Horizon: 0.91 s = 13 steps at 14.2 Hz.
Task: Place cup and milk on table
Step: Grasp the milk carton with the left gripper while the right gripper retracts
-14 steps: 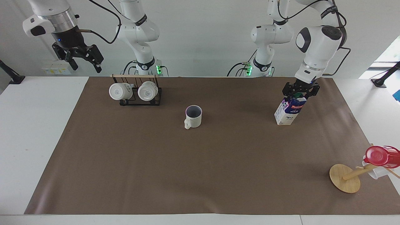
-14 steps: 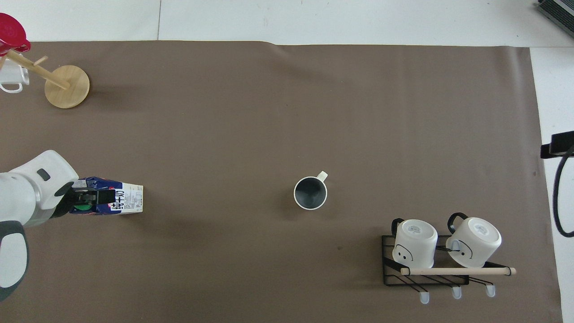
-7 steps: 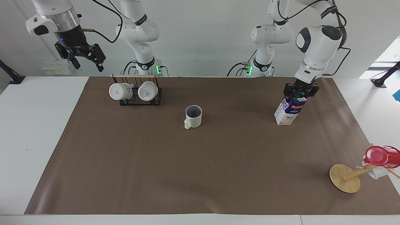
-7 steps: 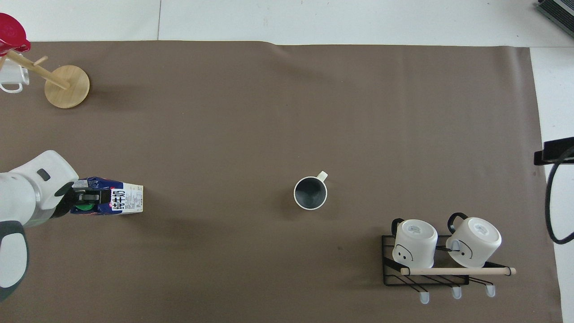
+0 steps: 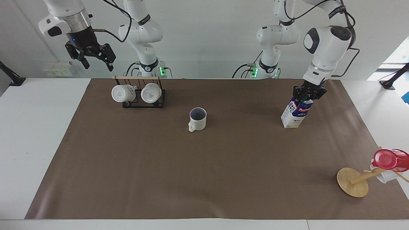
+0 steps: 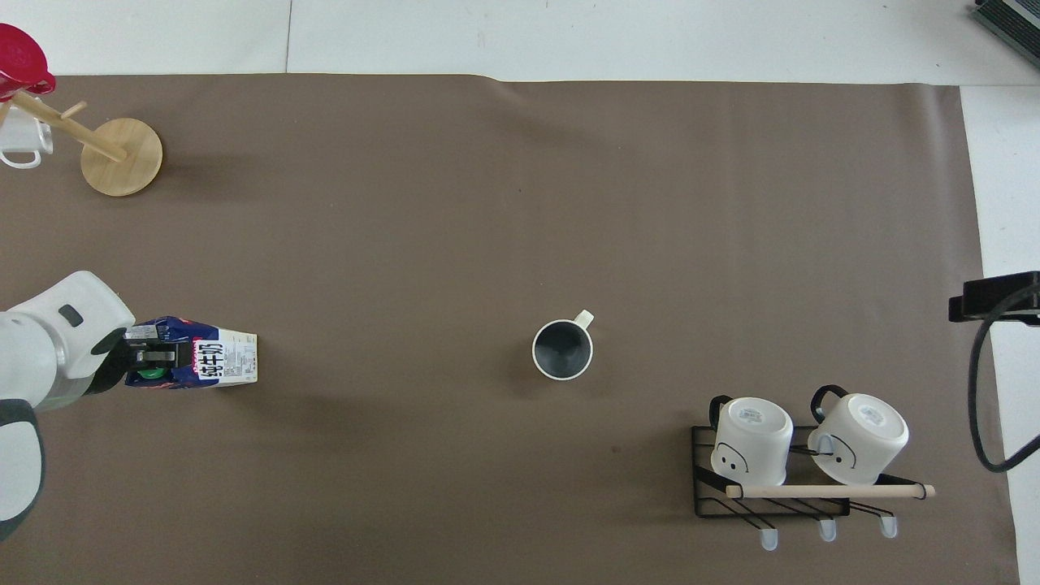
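Note:
The cup [image 5: 197, 118], cream-white with a dark inside, stands upright on the brown sheet of the table [image 5: 204, 179] near its middle; its handle points away from the robots [image 6: 562, 349]. The blue-and-white milk [image 5: 295, 113] stands on the sheet toward the left arm's end [image 6: 219, 366]. My left gripper [image 5: 308, 95] is at the milk's gabled top, fingers closed in on it [image 6: 154, 360]. My right gripper [image 5: 98, 65] hangs open and empty, high in the air by the mug rack at the right arm's end.
A black wire rack [image 5: 140, 95] holding two white mugs on their sides stands close to the robots at the right arm's end. A wooden mug tree [image 5: 352, 182] with a red cup [image 5: 389, 159] stands upright at the sheet's corner farthest from the robots, at the left arm's end.
My left gripper's fingers have closed in on the milk's top. My right gripper has moved a little toward the rack. The cup and the milk have stayed in place.

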Each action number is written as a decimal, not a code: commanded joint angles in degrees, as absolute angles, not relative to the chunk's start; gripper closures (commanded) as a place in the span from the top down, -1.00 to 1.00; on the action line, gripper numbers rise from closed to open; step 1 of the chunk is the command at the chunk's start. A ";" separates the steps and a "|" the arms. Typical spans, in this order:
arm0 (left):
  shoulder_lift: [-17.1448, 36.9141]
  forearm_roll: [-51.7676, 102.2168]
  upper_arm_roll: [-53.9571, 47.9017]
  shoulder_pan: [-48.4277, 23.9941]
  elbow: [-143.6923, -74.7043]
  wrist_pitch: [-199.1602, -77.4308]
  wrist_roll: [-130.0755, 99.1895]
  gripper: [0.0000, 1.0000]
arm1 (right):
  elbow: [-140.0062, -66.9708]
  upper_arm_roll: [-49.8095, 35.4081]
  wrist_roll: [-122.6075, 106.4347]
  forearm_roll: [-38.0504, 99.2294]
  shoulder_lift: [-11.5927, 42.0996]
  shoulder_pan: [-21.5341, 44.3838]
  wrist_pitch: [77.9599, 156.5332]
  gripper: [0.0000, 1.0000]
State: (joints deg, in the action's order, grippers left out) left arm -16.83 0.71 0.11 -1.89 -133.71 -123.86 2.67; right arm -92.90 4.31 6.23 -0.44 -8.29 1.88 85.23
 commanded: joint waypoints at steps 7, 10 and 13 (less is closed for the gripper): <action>-16.27 0.44 -4.20 -3.60 -126.05 -115.41 -9.29 -0.03 | -93.78 3.87 6.77 -0.09 -9.14 1.58 84.73 1.00; -14.34 0.44 -8.60 -4.13 -121.39 -111.89 -15.54 -0.03 | -93.78 3.87 6.77 -0.09 -9.14 1.58 84.73 1.00; -12.84 0.44 -11.24 -4.39 -119.01 -111.53 -19.15 -0.03 | -93.78 3.87 6.77 -0.09 -9.23 1.58 84.73 1.00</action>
